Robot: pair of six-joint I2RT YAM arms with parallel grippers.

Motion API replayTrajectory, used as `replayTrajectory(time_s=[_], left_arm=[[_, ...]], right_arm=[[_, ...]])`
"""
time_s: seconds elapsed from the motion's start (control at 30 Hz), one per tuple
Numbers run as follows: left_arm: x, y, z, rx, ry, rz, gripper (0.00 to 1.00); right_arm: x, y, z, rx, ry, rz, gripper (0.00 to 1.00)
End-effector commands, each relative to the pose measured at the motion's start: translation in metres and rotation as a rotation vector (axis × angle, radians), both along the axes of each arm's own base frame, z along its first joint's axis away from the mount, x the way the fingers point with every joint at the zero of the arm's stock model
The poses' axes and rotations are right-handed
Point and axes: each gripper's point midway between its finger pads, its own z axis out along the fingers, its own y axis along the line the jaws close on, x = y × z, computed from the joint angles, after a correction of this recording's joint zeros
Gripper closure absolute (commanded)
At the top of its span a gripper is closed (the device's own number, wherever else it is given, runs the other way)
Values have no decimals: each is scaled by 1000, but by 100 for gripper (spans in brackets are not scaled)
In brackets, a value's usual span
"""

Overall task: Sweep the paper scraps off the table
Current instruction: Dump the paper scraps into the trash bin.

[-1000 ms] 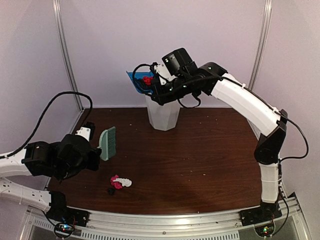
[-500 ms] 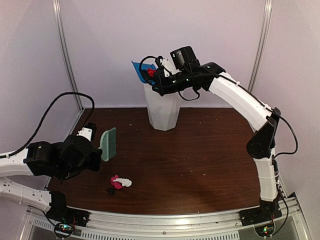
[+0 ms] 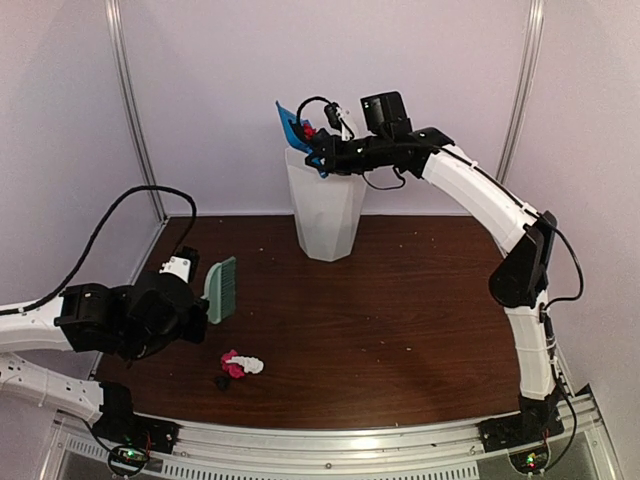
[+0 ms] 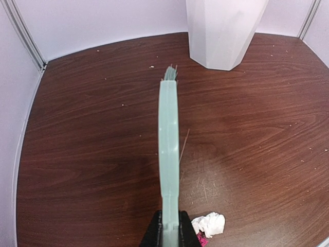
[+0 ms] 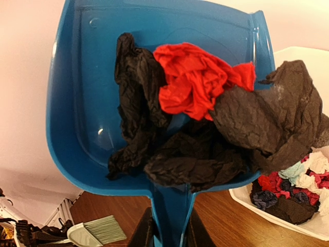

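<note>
R gripper (image 5: 168, 229) clamps a blue plastic dustpan (image 5: 87, 103) by its handle, tipped over a tall white bin (image 3: 325, 215) at 12 o'clock, w/ black, red paper scraps (image 5: 198, 87) inside. L gripper (image 4: 169, 234) pinches a mint-green hand brush (image 4: 168, 134) at 9 o'clock. Pink, white, black scraps (image 3: 240, 365) lie on the dark wood-grain table (image 3: 420, 320) at 7 o'clock.

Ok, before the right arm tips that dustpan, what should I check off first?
1. Right gripper shut on the dustpan handle: ok.
2. Load in the pan: ok; black and red paper scraps lie against its back wall.
3. Dustpan fully over the white bin mouth: cannot tell; the top view puts it at the bin's left rim.
4. Left gripper shut on the brush, well away from the bin: ok.
5. Table swept: not ok; leftover scraps in pink, white and black lie near the left arm.
</note>
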Motion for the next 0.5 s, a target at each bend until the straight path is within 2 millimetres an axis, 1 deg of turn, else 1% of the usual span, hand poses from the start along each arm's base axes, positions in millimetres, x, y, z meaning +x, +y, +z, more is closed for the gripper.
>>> replayTrajectory(time_s=[0.0, 0.13, 0.3, 0.47], left_arm=[[3, -8, 5, -30, -23, -7, 100], [2, -8, 4, -30, -21, -10, 100], [2, -7, 5, -35, -23, -14, 100], [1, -7, 6, -37, -24, -17, 100]], right_arm=[[-8, 9, 34, 170, 26, 78, 100], [-8, 12, 45, 260, 67, 111, 100], [-2, 5, 59, 357, 114, 135, 100], [1, 5, 72, 459, 155, 164, 100]])
